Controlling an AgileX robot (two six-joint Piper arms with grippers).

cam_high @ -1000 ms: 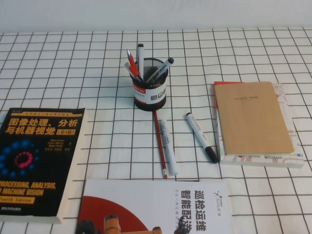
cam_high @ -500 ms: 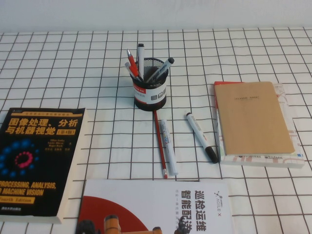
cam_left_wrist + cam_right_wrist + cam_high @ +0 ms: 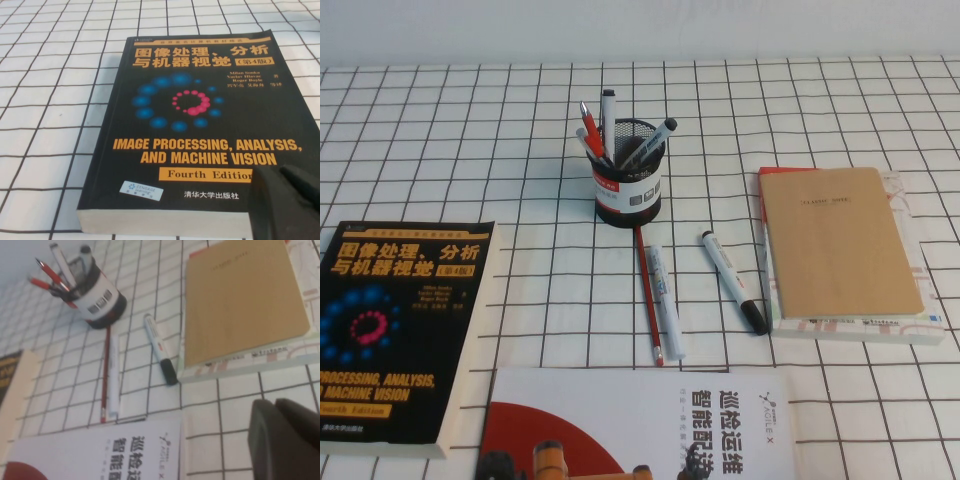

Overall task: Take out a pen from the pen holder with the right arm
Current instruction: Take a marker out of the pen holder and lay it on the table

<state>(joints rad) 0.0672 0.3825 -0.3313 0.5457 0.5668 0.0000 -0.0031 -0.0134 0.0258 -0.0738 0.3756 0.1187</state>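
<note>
Black mesh pen holder [image 3: 628, 178] stands upright at mid-table on a checked tablecloth [image 3: 460, 130], w/ a red pen [image 3: 589, 124], a white marker [image 3: 608, 112] and a second marker [image 3: 656, 136] sticking out of it, all leaning. None has been drawn out yet.

On the cloth just in front of the holder lie a red pencil [image 3: 648, 295] and a white pen [image 3: 665, 300], side by side and nearly touching. A black-capped marker [image 3: 732, 280] lies apart to their right, cap end close to a brown notebook [image 3: 840, 240]. The notebook rests flat on a larger book [image 3: 860, 324] on the robot's right.

On the left lies a black textbook [image 3: 395, 330], "Image Processing, Analysis, and Machine Vision". A white booklet [image 3: 640, 425] sits at the near edge, btwn the two.

Neither arm shows in the high view. The right gripper [image 3: 276, 409], seen only by its wrist cam, hovers over the cloth near the notebook stack's near corner. It is closed tight, holds nothing, and is well apart from the pen holder. The left gripper [image 3: 280, 175] hangs over the textbook's near corner; its state can't be told.
</note>
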